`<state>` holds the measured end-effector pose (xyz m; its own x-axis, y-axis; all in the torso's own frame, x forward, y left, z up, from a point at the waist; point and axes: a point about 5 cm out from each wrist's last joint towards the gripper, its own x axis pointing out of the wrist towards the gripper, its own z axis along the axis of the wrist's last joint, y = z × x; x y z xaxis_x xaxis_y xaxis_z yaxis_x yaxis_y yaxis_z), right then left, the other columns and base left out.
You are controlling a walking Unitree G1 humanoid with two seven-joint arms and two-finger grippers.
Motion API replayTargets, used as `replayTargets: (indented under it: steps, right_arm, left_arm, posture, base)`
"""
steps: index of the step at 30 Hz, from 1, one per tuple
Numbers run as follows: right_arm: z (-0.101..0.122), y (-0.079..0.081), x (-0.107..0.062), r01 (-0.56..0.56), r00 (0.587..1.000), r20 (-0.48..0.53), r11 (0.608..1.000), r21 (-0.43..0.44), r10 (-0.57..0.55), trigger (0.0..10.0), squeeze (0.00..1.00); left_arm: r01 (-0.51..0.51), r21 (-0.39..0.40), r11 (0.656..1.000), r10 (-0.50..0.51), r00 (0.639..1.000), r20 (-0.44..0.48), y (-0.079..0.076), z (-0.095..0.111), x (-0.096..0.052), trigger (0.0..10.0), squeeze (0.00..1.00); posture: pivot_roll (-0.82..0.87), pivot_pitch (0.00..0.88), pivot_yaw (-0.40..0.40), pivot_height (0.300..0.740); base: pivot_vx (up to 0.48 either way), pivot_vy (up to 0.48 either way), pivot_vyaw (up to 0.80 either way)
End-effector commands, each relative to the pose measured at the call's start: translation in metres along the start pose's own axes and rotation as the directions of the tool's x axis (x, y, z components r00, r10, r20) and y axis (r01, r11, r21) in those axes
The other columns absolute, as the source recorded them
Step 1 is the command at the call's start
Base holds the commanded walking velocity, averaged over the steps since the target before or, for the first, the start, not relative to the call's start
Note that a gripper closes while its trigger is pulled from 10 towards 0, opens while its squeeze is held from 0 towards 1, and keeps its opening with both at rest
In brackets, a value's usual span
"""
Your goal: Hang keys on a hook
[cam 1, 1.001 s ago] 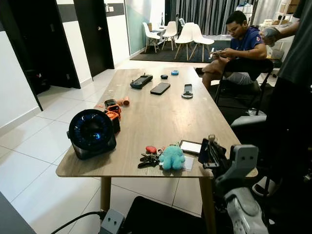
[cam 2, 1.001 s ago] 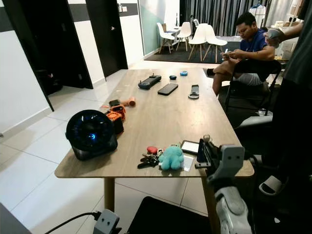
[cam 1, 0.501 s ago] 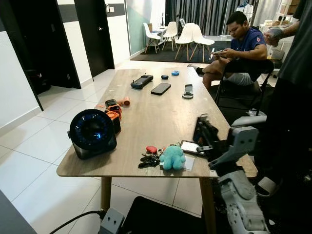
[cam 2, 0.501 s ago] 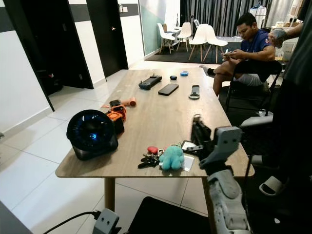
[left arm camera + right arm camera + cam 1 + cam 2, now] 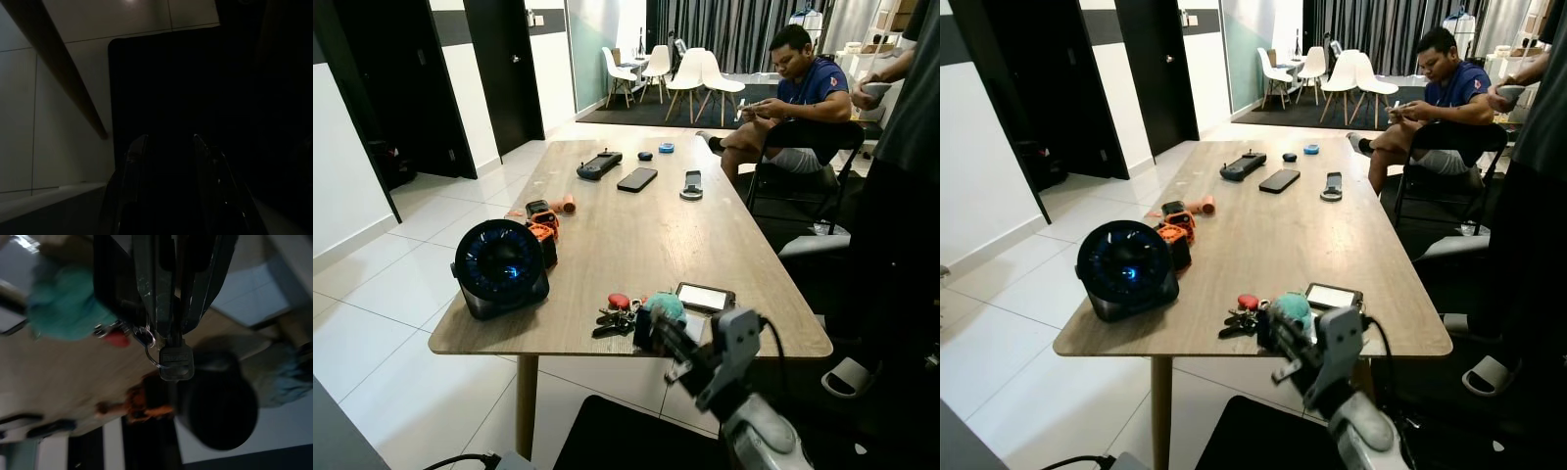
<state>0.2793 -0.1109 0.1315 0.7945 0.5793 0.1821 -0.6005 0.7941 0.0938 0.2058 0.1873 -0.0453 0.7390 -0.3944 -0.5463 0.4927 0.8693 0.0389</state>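
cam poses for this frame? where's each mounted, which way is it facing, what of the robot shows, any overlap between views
Left eye: head, facing forward and down over the wooden table; right arm at the key bunch and teal plush.
Right eye: stereo twin, same scene, right end effector beside the plush.
Left wrist: on the hanging left arm, dark, looking along the left end effector at floor tiles.
Right wrist: looking along its fingers across the table; a key at the tips.
Shared: keys, plush and the round black fan appear in eye and right wrist views.
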Motion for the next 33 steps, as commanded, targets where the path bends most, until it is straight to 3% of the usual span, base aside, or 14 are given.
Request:
replayTargets:
  steps: [1,10,17,19,20,22,25,27,28,29,30,32,33]
  right_arm:
    - [-0.009,0.008,-0.003,-0.062,0.997,-0.050,0.997,0.040,0.064,10.0,0.00]
    - [-0.024,0.023,-0.011,-0.195,0.967,-0.151,0.976,0.094,0.208,10.0,0.00]
    - [-0.059,0.027,-0.035,-0.228,0.890,-0.356,0.954,0.193,0.285,10.0,0.00]
    - [-0.083,0.015,-0.049,-0.099,0.876,-0.450,0.978,0.183,0.173,10.0,0.00]
    - [-0.083,0.015,-0.049,-0.099,0.876,-0.450,0.978,0.183,0.173,10.0,0.00]
    - [-0.103,0.002,-0.063,0.049,0.851,-0.523,0.984,0.172,0.049,10.0,0.00]
    - [-0.111,-0.002,-0.071,0.109,0.838,-0.546,0.980,0.164,-0.002,10.0,0.00]
    - [-0.129,-0.011,-0.090,0.281,0.793,-0.594,0.945,0.168,-0.131,10.0,0.00]
    - [-0.129,-0.011,-0.090,0.281,0.793,-0.594,0.945,0.168,-0.131,10.0,0.00]
    - [-0.137,-0.015,-0.100,0.368,0.764,-0.614,0.916,0.161,-0.200,10.0,0.00]
    - [-0.143,-0.025,-0.114,0.515,0.703,-0.628,0.848,0.126,-0.334,10.0,0.00]
    - [-0.143,-0.025,-0.114,0.515,0.703,-0.628,0.848,0.126,-0.334,10.0,0.00]
    - [-0.147,-0.033,-0.125,0.620,0.638,-0.637,0.779,0.092,-0.432,10.0,0.00]
  left_arm:
    - [0.001,0.021,1.000,-0.001,1.000,-0.029,0.003,-0.007,-0.005,10.0,0.00]
    - [-0.002,0.022,1.000,0.003,0.999,-0.038,0.002,-0.007,-0.003,10.0,0.00]
    - [0.009,0.024,1.000,-0.008,0.999,-0.052,-0.001,-0.007,-0.001,10.0,0.00]
    - [0.003,0.027,1.000,-0.001,0.998,-0.062,-0.001,-0.008,0.000,10.0,0.00]
    - [0.003,0.027,1.000,-0.001,0.998,-0.062,-0.001,-0.008,0.000,10.0,0.00]
    - [-0.012,0.026,1.000,0.014,0.997,-0.073,-0.001,-0.009,0.000,10.0,0.00]
    - [-0.022,0.020,1.000,0.024,0.997,-0.079,-0.001,-0.010,0.000,10.0,0.00]
    - [-0.065,0.000,0.998,0.065,0.993,-0.101,0.000,-0.013,0.001,10.0,0.00]
    - [-0.065,0.000,0.998,0.065,0.993,-0.101,0.000,-0.013,0.001,10.0,0.00]
    - [-0.098,-0.021,0.995,0.094,0.989,-0.115,0.001,-0.014,0.002,10.0,0.00]
    - [-0.142,-0.059,0.988,0.134,0.983,-0.124,0.002,-0.013,0.003,10.0,0.00]
    - [-0.142,-0.059,0.988,0.134,0.983,-0.124,0.002,-0.013,0.003,10.0,0.00]
    - [-0.174,-0.086,0.981,0.162,0.978,-0.131,0.003,-0.013,0.005,10.0,0.00]
  posture:
    - [0.01,0.062,0.058,0.740]
    - [0.00,0.061,0.064,0.740]
    - [0.00,0.060,0.062,0.740]
    - [0.00,0.058,0.059,0.740]
    - [0.00,0.058,0.059,0.740]
    - [0.00,0.058,0.058,0.740]
    - [0.00,0.057,0.059,0.740]
    - [0.00,0.056,0.062,0.740]
    - [0.00,0.056,0.062,0.740]
    - [0.00,0.057,0.065,0.740]
    - [0.00,0.057,0.068,0.740]
    - [0.00,0.057,0.068,0.740]
    - [0.00,0.057,0.068,0.740]
  base:
    - [0.000,0.000,0.00]
    - [0.000,0.000,0.00]
    - [0.000,0.000,0.00]
    - [0.000,0.000,0.00]
    - [0.000,0.000,0.00]
    - [0.000,0.000,0.00]
    - [0.000,0.000,0.00]
    - [0.000,0.000,0.00]
    - [0.000,0.000,0.00]
    - [0.000,0.000,0.00]
    - [0.000,0.000,0.00]
    - [0.000,0.000,0.00]
    - [0.000,0.000,0.00]
